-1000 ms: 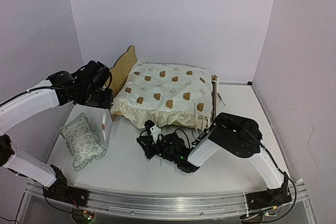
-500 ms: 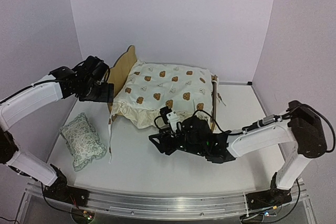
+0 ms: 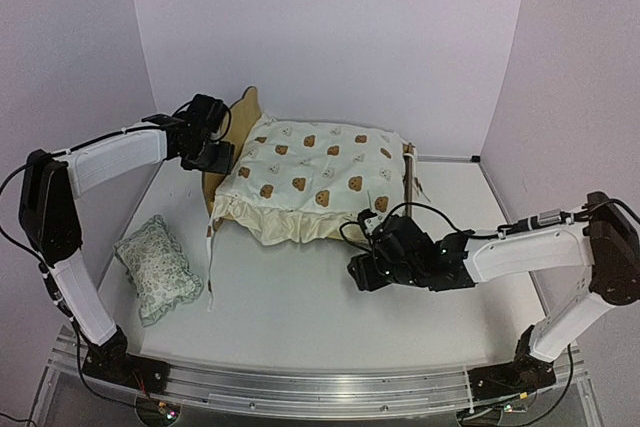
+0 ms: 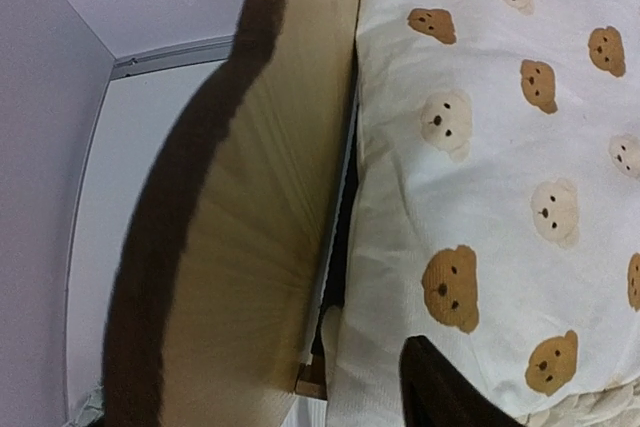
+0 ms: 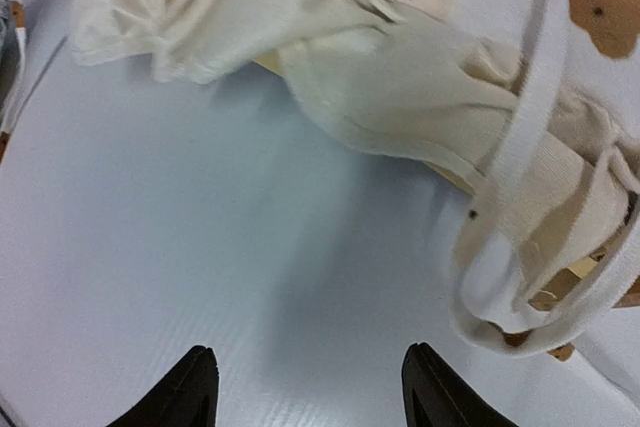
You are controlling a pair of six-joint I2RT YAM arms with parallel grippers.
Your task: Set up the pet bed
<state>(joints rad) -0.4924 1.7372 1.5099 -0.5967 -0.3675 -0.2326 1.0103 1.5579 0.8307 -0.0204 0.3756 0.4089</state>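
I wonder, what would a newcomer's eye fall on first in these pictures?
Most likely the cream bear-print cover heaped over the wooden pet bed at the back. Next, the left gripper by the headboard and the right gripper, open and low by the cover's front ruffle. A small floral pillow lies at the near left.

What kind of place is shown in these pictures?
Probably a robot test cell, not a home: plain walls enclose a white table, and the left arm and right arm stand on a metal rail.
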